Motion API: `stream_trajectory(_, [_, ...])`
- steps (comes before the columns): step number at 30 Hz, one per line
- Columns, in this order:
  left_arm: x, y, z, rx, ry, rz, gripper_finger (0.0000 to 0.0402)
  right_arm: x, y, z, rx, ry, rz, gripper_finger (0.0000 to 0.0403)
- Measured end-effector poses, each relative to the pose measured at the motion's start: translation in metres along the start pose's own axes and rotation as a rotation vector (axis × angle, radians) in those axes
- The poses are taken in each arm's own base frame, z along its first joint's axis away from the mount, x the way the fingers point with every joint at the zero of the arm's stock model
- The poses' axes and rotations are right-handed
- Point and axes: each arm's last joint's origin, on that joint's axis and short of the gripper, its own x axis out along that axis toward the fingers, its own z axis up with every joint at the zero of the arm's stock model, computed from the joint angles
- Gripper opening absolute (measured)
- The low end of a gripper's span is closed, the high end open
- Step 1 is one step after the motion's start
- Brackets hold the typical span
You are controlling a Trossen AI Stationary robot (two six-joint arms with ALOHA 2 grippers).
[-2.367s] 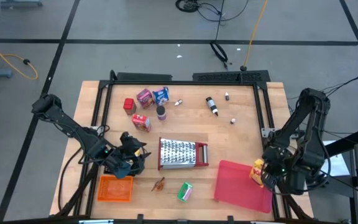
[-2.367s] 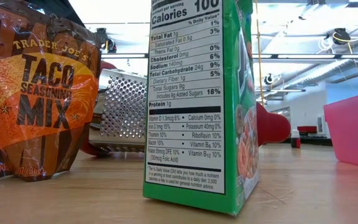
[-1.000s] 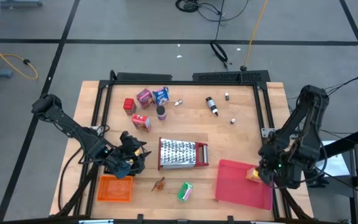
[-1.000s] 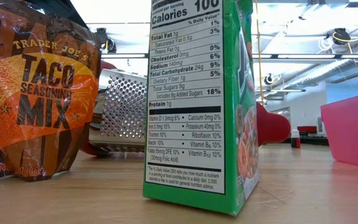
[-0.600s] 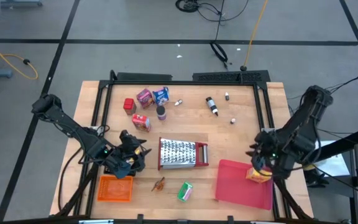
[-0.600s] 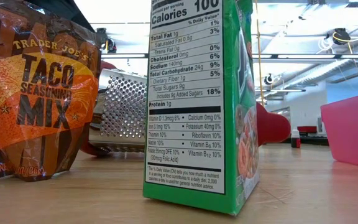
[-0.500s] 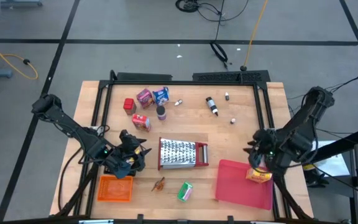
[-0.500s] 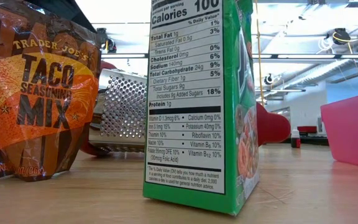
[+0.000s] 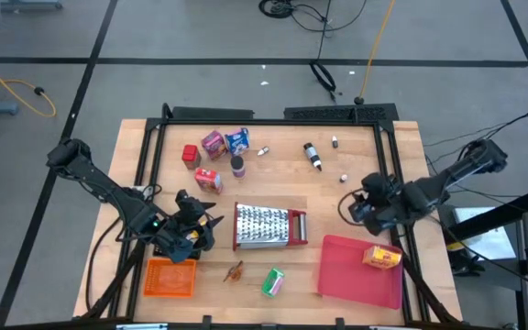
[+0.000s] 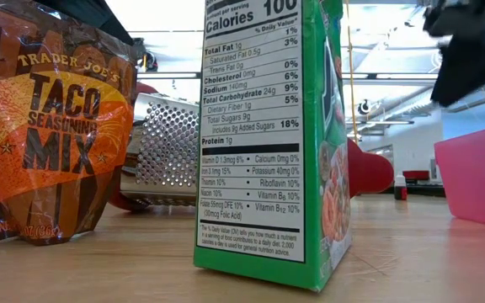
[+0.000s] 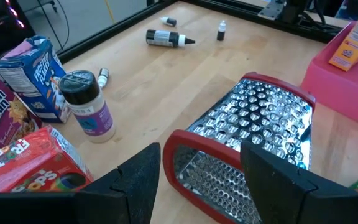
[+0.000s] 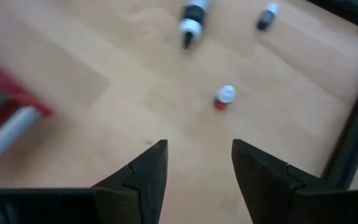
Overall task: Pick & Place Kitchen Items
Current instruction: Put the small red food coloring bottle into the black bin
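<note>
Small kitchen items lie on the wooden table: a pink-purple box (image 9: 213, 142), a blue box (image 9: 237, 139), red boxes (image 9: 208, 180), a dark-lidded jar (image 9: 237, 166), a black bottle (image 9: 313, 157) and a tiny red-white bottle (image 9: 344, 178). A yellow box (image 9: 382, 258) lies flat on the red tray (image 9: 346, 275). My right gripper (image 9: 351, 209) hangs open and empty over bare wood just beyond the tray, with the tiny bottle (image 12: 224, 97) ahead of it. My left gripper (image 9: 204, 229) is open and empty beside the steel grater (image 9: 269, 225), facing the grater's red end (image 11: 185, 146).
An orange basket (image 9: 170, 277) sits at the near left. A brown packet (image 9: 235, 270) and a green box (image 9: 273, 282) stand near the front edge, filling the low view. A black frame (image 9: 388, 156) borders the table. Bare wood lies between the grater and the bottles.
My right gripper has swung from over the tray's right part toward the table's far edge and leftward, off the tray and over bare wood, turning as it went. The yellow box was upright at my right gripper and now lies on the tray.
</note>
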Motion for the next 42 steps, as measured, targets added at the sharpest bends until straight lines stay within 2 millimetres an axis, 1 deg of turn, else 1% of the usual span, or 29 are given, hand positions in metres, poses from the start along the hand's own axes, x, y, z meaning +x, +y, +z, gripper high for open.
stream_trajectory(4, [0.0, 0.0, 0.0, 0.0, 0.0, 0.0, 0.0225, 0.026, -0.003, -0.003, 0.024, -0.008, -0.055, 0.0171])
stream_trajectory(9, [0.0, 0.0, 0.0, -0.001, 0.0, 0.0, 0.0225, 0.055, -0.006, -0.001, 0.043, -0.028, -0.074, 0.0171])
stream_trajectory(16, [0.0, 0.0, 0.0, 0.0, 0.0, 0.0, 0.0225, 0.085, -0.008, 0.01, 0.059, -0.07, -0.033, 0.0171])
stream_trajectory(20, [0.0, 0.0, 0.0, 0.0, 0.0, 0.0, 0.0225, 0.1, -0.017, 0.011, 0.06, -0.05, -0.048, 0.0171])
stream_trajectory(23, [0.0, 0.0, 0.0, 0.0, 0.0, 0.0, 0.0225, 0.108, -0.021, 0.01, 0.071, -0.044, -0.044, 0.0171])
stream_trajectory(28, [0.0, 0.0, 0.0, 0.001, 0.0, 0.0, 0.0225, 0.122, -0.024, 0.007, 0.089, -0.055, 0.031, 0.0171])
stream_trajectory(33, [0.0, 0.0, 0.0, 0.001, -0.001, 0.0, 0.0225, 0.135, -0.033, 0.0, 0.103, -0.049, 0.024, 0.0171])
stream_trajectory(36, [0.0, 0.0, 0.0, 0.0, -0.001, 0.0, 0.0225, 0.138, -0.036, 0.002, 0.124, -0.069, 0.033, 0.0171])
stream_trajectory(39, [0.0, 0.0, 0.0, 0.0, -0.001, 0.001, 0.0225, 0.14, -0.038, 0.0, 0.104, -0.047, 0.03, 0.0171])
stream_trajectory(42, [0.0, 0.0, 0.0, 0.0, -0.004, 0.003, 0.0225, 0.14, -0.039, 0.004, 0.115, -0.074, 0.034, 0.0171])
